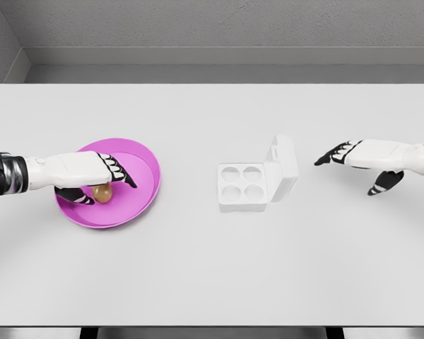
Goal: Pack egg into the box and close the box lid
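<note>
A brown egg (102, 192) lies in a pink plate (145, 167) on the left of the white table. My left hand (99, 180) reaches in over the plate and sits right above the egg, fingers stretched out past it and the thumb low on the egg's left side; the fingers are not closed around it. The white egg box (242, 187) stands mid-table with four hollow cups, all bare. Its lid (283, 167) is raised on the right side. My right hand (343, 155) hovers just right of the lid, fingers spread and holding nothing.
The white table (212, 268) runs wide to a front edge near the bottom of the view. A grey wall stands behind the far edge.
</note>
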{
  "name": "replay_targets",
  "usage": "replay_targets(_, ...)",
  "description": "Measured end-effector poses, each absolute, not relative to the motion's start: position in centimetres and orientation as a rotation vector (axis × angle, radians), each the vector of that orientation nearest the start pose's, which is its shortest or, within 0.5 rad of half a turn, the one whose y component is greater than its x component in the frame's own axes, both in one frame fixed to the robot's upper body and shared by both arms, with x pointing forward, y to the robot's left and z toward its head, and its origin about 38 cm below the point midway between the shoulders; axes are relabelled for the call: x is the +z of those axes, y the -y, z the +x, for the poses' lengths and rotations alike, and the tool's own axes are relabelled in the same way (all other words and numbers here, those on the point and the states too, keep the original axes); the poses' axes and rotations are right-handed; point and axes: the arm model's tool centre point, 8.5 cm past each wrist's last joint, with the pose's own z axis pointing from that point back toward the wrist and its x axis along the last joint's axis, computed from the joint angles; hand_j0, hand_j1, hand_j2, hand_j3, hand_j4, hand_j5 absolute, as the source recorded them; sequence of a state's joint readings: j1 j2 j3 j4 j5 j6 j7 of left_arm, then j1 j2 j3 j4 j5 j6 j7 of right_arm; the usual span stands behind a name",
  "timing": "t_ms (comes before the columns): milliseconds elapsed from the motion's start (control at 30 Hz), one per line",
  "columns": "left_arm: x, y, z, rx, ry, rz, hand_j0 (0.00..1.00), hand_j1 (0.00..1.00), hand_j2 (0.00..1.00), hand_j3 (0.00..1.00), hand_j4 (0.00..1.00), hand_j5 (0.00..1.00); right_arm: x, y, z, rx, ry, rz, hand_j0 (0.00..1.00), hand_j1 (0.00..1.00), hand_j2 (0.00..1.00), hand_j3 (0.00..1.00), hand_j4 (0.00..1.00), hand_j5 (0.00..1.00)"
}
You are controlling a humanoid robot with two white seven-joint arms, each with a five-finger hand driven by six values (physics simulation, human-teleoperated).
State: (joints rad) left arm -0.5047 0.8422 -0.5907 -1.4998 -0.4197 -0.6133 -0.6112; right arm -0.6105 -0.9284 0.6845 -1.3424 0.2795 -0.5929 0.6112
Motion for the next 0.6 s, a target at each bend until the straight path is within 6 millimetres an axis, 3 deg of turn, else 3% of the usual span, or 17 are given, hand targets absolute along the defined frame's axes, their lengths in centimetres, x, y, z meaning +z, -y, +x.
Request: replay_targets(600,15.87,-30.81,40.16,-2.186,1.222,0.245,0.80,0.80,0.80,0.80,0.80,0.80,18.03,36.59,41.97,2.054,1.154,-0.274,1.00,1.00,1.00,1.00,1.00,1.00)
